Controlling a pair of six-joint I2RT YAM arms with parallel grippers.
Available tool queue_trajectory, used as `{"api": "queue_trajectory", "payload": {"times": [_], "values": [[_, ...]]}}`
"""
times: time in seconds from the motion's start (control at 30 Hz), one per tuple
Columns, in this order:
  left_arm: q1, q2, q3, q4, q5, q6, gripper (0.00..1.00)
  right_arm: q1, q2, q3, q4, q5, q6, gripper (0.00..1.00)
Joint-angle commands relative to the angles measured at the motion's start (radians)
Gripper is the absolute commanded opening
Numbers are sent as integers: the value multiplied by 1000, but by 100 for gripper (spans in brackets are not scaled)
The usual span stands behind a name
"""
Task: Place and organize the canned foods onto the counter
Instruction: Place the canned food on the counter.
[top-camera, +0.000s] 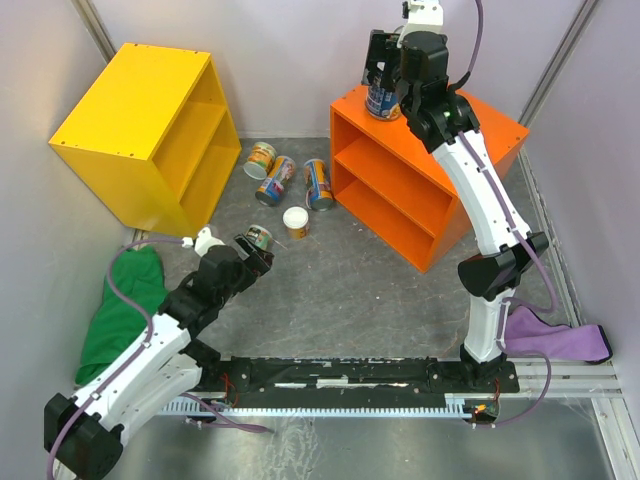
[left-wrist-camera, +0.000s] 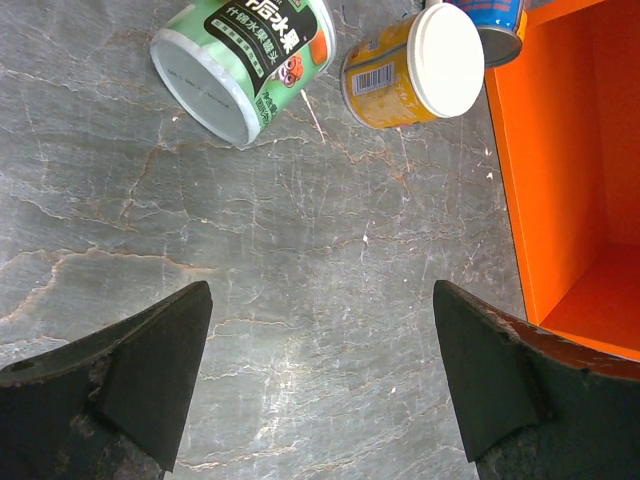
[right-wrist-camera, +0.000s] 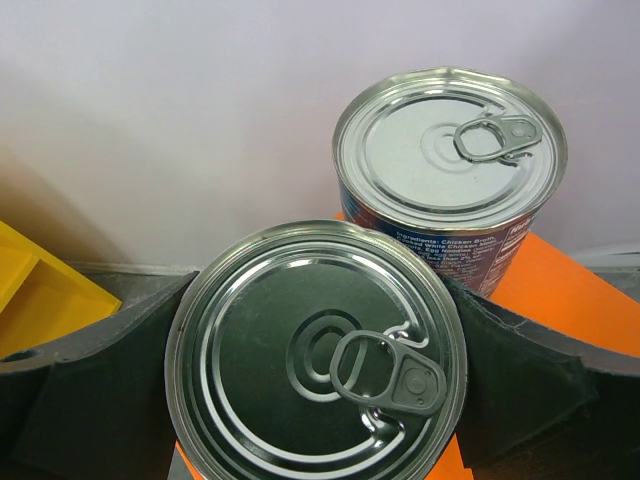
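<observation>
On the counter (top-camera: 492, 128) the right gripper (right-wrist-camera: 320, 330) clamps an upright tin (right-wrist-camera: 300, 350). Only its wrist view shows a second tin (right-wrist-camera: 450, 170) behind. The left gripper (left-wrist-camera: 320, 370) has its jaws apart.

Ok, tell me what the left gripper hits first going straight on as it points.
Probably the bare table: the open left gripper tilts down at it, short of the cans. Kept level, its line runs between the green-labelled can and the yellow white-lidded can; depth is unclear.

open floor (left-wrist-camera: 320, 300) before left jaws, green can (left-wrist-camera: 245, 60), yellow can (left-wrist-camera: 410, 65) beyond, orange counter (left-wrist-camera: 565, 160) right
</observation>
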Motion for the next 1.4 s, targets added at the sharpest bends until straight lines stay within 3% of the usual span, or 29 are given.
{"api": "queue_trajectory", "payload": {"times": [0.0, 0.23, 0.37, 0.53, 0.77, 0.87, 1.2, 1.37], "values": [[6, -18, 19, 37, -18, 18, 97, 2, 18, -13, 31, -59, 38, 22], [6, -43, 14, 18, -13, 6, 97, 21, 25, -25, 26, -63, 25, 25], [5, -58, 17, 3, -10, 2, 97, 22, 23, -46, 27, -54, 22, 32], [5, -79, 18, -16, -6, 0, 97, 23, 21, -55, 17, -81, 20, 50], [5, -95, 21, -31, 5, 4, 99, 26, 11, -64, 0, -89, 23, 84], [6, -106, 19, -39, 10, 5, 100, 26, 4, -67, -6, -94, 28, 92], [5, -153, 13, -72, 17, -6, 100, 25, -21, -79, -9, -105, 31, 100], [5, -187, 1, -85, 21, -21, 100, 26, -38, -91, -5, -103, 29, 99]]}}
